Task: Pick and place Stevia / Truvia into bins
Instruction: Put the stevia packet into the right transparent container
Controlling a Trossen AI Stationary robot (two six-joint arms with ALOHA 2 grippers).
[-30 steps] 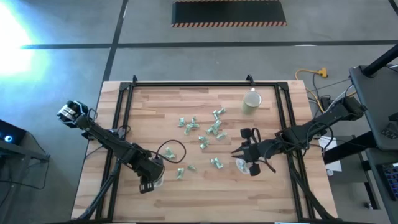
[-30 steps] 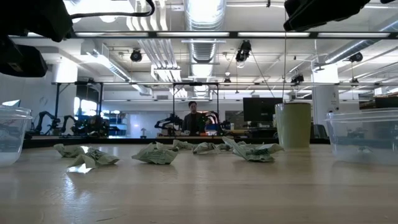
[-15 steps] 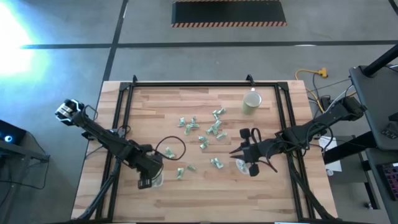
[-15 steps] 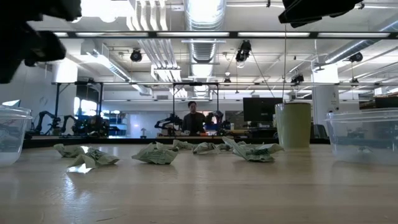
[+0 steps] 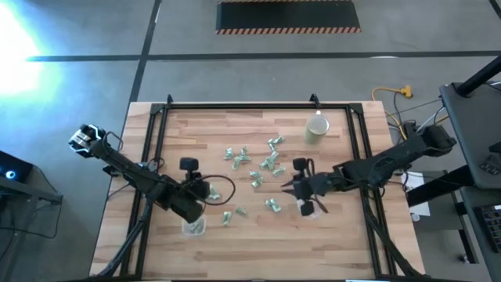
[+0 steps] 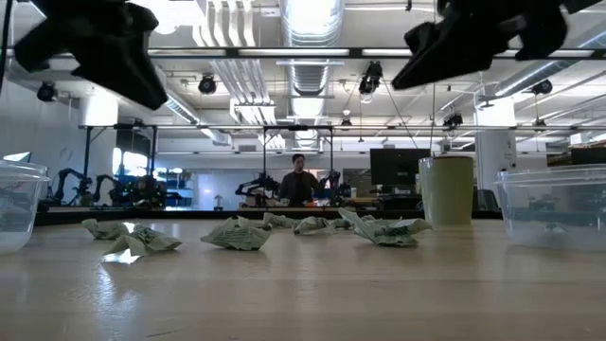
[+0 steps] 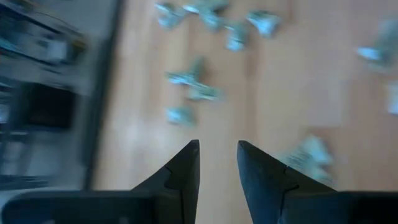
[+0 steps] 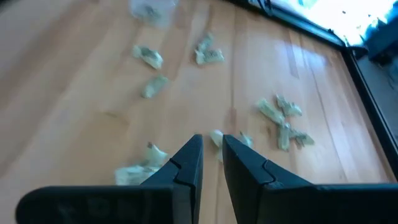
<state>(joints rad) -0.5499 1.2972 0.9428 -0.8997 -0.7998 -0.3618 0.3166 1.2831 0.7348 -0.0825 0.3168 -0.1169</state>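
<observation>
— Where the small pale green-and-white paper sachets are concerned, how are they laid out against the beige round cup?

— They are seen scattered in a loose band on the pale wooden table, on the side of the cup nearer the arms. The sachets are crumpled, so no shared direction or long axis can be made out, and no print on them can be read. In the low view they are seen as crumpled heaps beside the cup.

— And the clear plastic tubs?

— One clear rounded tub is found well away from the cup, past the sachets on the left arm's side; the other sits on the near side of the cup, under the right arm. Both are seen at the edges of the low view.

— How are the grippers placed?

— The left gripper is held just beside its tub, with the sachets lying ahead of its fingers. A narrow gap is seen between the fingers, and nothing is held. The right gripper is held at the sachets' edge nearest the cup. Its fingers are also kept slightly apart and empty, and sachets are seen beyond them.
</observation>
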